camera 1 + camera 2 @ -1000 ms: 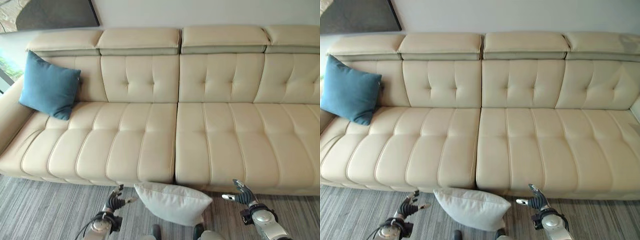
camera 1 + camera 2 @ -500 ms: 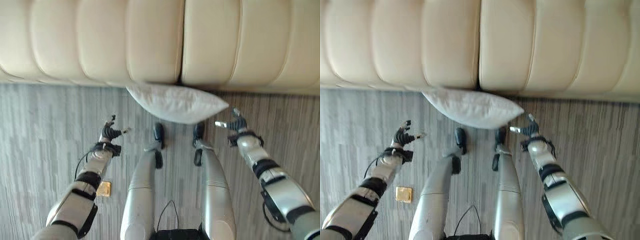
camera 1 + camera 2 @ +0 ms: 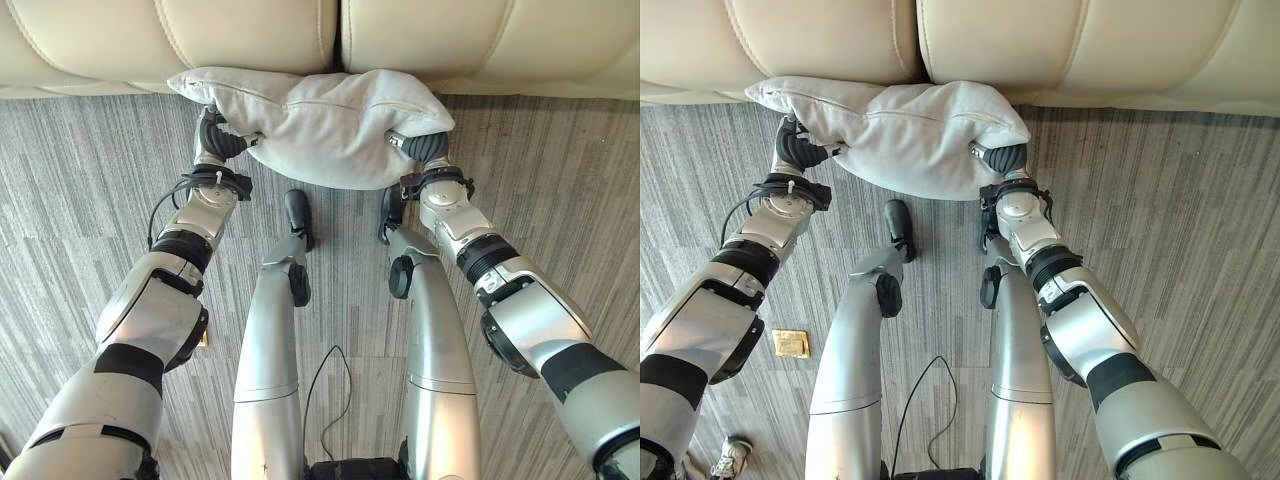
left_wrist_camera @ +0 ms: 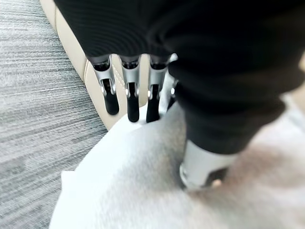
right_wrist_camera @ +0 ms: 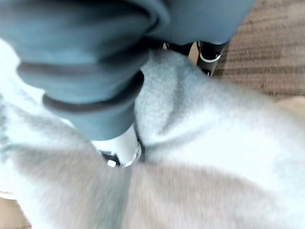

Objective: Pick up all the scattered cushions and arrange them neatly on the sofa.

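While it lies on the floor right against the front edge of the sofa, the soft off-white fabric cushion (image 3: pixel 320 125) is squeezed from both ends, its middle bulging and its top seam wrinkled. At one end the left hand (image 3: pixel 213 140) presses in, and in the left wrist view its silver fingers (image 4: pixel 128 95) run fairly straight over the cushion's edge, dark tips toward the sofa base, while the thumb (image 4: pixel 202 167) is pushed into the fabric; the cushion sits pinched between them. At the other end the right hand (image 3: pixel 425 148) is sunk into the cloth, and in the right wrist view the fabric folds over its thumb (image 5: pixel 119 148) with two dark fingertips (image 5: pixel 212 52) just past the cushion's rim, so it too grips the cushion. Behind stands the cream leather sofa (image 3: pixel 250 40) with padded seat panels, on grey striped carpet (image 3: pixel 80 200). A small flat gold square (image 3: pixel 792 343) lies on the carpet near the left arm.
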Motion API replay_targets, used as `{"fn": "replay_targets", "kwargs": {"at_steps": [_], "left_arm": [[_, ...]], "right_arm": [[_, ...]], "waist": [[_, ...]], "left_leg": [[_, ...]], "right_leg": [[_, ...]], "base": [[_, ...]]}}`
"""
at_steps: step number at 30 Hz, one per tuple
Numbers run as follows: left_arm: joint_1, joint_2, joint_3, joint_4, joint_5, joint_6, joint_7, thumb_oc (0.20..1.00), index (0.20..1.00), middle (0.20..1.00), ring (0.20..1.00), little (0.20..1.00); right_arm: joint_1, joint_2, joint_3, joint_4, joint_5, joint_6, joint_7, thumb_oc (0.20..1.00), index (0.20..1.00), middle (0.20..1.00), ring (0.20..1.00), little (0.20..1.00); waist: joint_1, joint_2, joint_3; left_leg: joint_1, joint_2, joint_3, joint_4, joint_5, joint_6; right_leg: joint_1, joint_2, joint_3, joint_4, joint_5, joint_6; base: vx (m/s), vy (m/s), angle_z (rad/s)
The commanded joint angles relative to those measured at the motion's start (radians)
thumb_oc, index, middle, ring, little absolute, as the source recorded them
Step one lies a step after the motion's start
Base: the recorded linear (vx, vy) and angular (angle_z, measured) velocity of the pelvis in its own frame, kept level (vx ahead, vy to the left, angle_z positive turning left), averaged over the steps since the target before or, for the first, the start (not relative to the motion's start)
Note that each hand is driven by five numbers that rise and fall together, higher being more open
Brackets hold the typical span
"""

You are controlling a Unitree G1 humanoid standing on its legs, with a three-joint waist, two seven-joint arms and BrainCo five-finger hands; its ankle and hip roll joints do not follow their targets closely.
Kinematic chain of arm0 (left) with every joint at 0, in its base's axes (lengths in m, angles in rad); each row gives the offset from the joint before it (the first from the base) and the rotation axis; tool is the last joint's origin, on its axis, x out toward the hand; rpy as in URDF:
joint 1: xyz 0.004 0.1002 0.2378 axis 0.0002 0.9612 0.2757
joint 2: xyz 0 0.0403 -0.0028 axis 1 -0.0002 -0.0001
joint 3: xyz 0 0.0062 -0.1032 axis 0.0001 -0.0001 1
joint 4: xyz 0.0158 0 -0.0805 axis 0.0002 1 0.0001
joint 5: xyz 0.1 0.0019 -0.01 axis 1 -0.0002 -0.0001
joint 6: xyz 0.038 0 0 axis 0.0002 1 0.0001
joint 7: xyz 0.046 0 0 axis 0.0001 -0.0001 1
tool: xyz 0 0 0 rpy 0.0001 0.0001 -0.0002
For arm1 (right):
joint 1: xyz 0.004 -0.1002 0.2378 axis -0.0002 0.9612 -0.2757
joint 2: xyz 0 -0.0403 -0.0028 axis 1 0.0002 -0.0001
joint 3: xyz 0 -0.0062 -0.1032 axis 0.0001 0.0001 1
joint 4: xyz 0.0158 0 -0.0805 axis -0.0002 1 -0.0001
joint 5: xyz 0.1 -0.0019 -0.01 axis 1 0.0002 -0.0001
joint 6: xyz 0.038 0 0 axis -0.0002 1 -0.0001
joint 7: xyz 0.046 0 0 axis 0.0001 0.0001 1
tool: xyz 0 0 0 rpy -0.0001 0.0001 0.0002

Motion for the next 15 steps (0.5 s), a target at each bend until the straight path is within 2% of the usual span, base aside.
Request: {"fn": "replay_targets", "kwargs": {"at_steps": [1, 2, 9, 11, 12, 15], "left_arm": [[0.074, -0.091, 0.027, -0.127, 0.039, -0.132, 0.052, 0.200, 0.200, 0.200, 0.200, 0.200], [0.100, -0.122, 0.037, -0.195, 0.045, -0.144, 0.067, 0.200, 0.200, 0.200, 0.200, 0.200], [0.195, -0.197, 0.074, -0.407, 0.071, -0.171, 0.093, 0.200, 0.200, 0.200, 0.200, 0.200], [0.257, -0.214, 0.077, -0.493, 0.099, -0.171, 0.087, 0.200, 0.200, 0.200, 0.200, 0.200], [0.277, -0.217, 0.078, -0.522, 0.105, -0.172, 0.085, 0.200, 0.200, 0.200, 0.200, 0.200], [0.364, -0.217, 0.081, -0.624, 0.120, -0.170, 0.067, 0.200, 0.200, 0.200, 0.200, 0.200]], "right_arm": [[0.085, 0.119, 0.047, -0.130, 0.012, -0.146, 0.054, 0.200, 0.200, 0.200, 0.200, 0.200], [0.105, 0.111, 0.038, -0.167, 0.013, -0.155, 0.060, 0.200, 0.200, 0.200, 0.200, 0.200], [0.181, 0.090, -0.014, -0.286, 0.013, -0.185, 0.072, 0.200, 0.200, 0.200, 0.200, 0.200], [0.248, 0.088, -0.032, -0.376, 0.005, -0.195, 0.084, 0.200, 0.200, 0.200, 0.200, 0.200], [0.276, 0.086, -0.036, -0.417, -0.003, -0.199, 0.088, 0.200, 0.200, 0.200, 0.200, 0.200], [0.374, 0.070, -0.025, -0.540, -0.063, -0.185, 0.099, 0.200, 0.200, 0.200, 0.200, 0.200]], "waist": [[0.010, 0.031, -0.200], [0.011, 0.027, -0.209], [0.013, 0.016, -0.225], [0.010, 0.010, -0.227], [0.004, 0.003, -0.226], [-0.002, -0.007, -0.228]], "left_leg": [[0.028, -0.018, -0.059, 0.067, -0.165, -0.024], [0.048, -0.023, -0.064, 0.039, -0.162, -0.024], [0.154, -0.031, -0.069, -0.048, -0.153, -0.030], [0.250, -0.034, -0.065, -0.108, -0.143, -0.034], [0.271, -0.039, -0.057, -0.133, -0.111, -0.031], [0.395, -0.041, -0.059, -0.197, -0.107, -0.035]], "right_leg": [[0.032, -0.007, 0.062, -0.128, -0.033, 0.129], [0.050, -0.009, 0.063, -0.151, -0.028, 0.132], [0.147, -0.021, 0.057, -0.226, -0.012, 0.142], [0.233, -0.022, 0.052, -0.274, -0.001, 0.147], [0.255, -0.031, 0.043, -0.300, 0.030, 0.143], [0.366, -0.034, 0.031, -0.348, 0.037, 0.146]], "base": [[0.01, 0.013, 0.16], [0.01, 0.006, 0.12], [0.00, 0.002, 0.05], [-0.02, 0.003, 0.01], [-0.03, 0.001, 0.03], [0.07, -0.022, -0.02]]}}
